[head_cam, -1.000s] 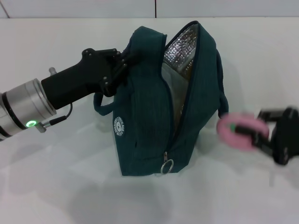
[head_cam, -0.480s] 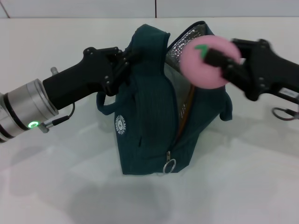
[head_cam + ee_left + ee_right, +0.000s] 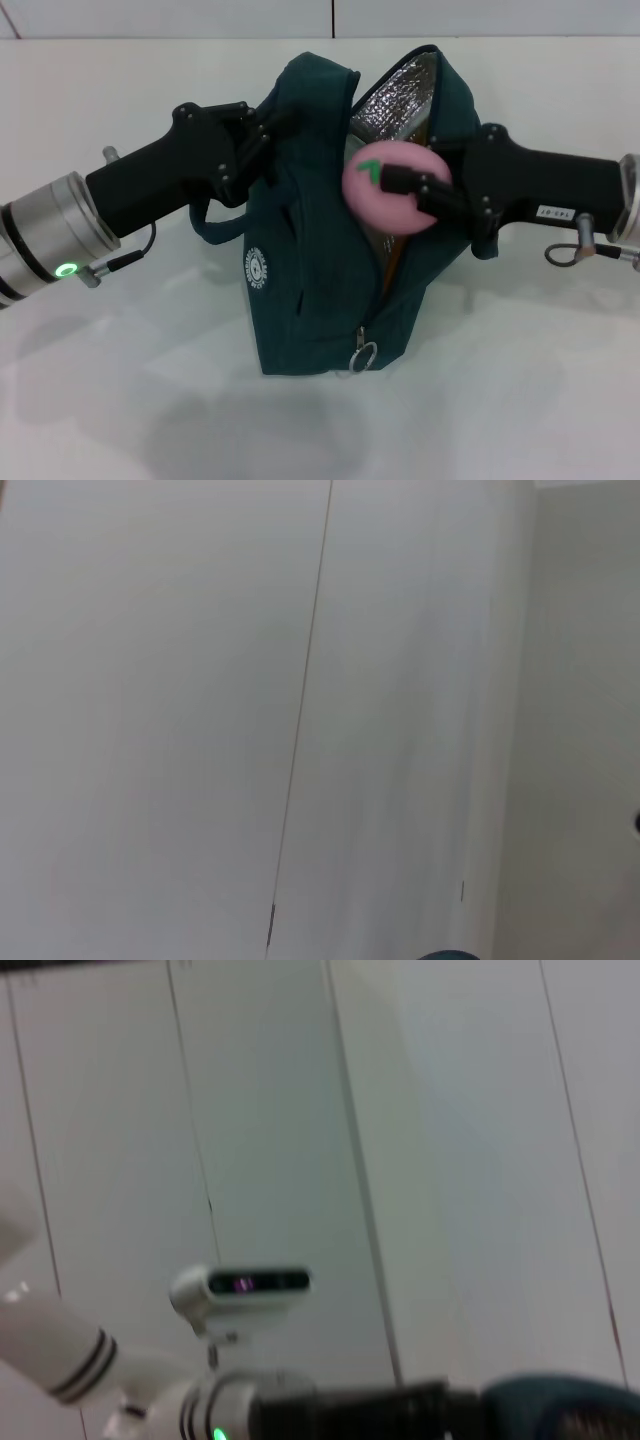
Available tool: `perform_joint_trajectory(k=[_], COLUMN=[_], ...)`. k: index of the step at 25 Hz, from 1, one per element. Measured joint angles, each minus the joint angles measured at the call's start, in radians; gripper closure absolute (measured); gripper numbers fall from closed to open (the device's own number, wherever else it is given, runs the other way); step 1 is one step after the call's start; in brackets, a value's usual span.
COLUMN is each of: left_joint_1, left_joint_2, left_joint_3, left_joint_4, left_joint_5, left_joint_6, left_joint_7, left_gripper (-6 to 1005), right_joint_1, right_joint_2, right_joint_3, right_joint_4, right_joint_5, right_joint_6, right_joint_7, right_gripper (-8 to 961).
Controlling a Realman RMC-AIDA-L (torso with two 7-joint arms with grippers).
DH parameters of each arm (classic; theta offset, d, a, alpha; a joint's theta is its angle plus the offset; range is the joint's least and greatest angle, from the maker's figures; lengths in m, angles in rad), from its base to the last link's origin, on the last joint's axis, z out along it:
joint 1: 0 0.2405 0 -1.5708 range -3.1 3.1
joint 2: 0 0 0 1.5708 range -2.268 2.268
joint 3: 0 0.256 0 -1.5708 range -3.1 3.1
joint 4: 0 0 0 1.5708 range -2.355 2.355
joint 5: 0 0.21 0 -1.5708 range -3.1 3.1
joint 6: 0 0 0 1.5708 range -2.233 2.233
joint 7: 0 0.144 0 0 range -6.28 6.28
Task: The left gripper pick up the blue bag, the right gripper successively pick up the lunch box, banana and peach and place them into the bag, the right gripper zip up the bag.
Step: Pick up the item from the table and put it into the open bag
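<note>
Pinching the peach (image 3: 388, 187), the right pincer (image 3: 405, 186) holds it at the blue bag (image 3: 310, 270)'s open mouth.

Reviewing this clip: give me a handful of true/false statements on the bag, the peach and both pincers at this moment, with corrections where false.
1. The right pincer holds the peach. True.
2. The peach already lies at the bottom of the blue bag. False: it is at the bag's open mouth, gripped by the right pincer.
3. The left pincer grips the bag near its top edge. True.
4. The bag's zipper is fully closed. False: the opening gapes and the silver lining shows.
5. The zipper ring pull hangs low on the bag's front. True.
6. The lunch box stands on the table beside the bag. False: no lunch box shows on the table.
</note>
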Motion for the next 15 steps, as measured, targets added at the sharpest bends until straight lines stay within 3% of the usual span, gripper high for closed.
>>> perform_joint_trajectory(k=[9, 15], left_joint_1=[-0.003, -0.002], left_joint_2=[-0.001, -0.001], left_joint_3=[0.0, 0.0], left_joint_4=[-0.003, -0.003], left_joint_5=[0.0, 0.0], left_joint_6=[0.0, -0.001], left_joint_7=[0.0, 0.0], left_gripper=[948, 948], right_joint_1=[0.0, -0.001], right_joint_2=[0.005, 0.0], right_joint_3=[-0.047, -0.144], right_joint_4=[-0.044, -0.093], right_joint_5=[-0.07, -0.081], right_joint_6=[0.063, 0.079], right_joint_7=[0.042, 0.031], right_gripper=[754, 747])
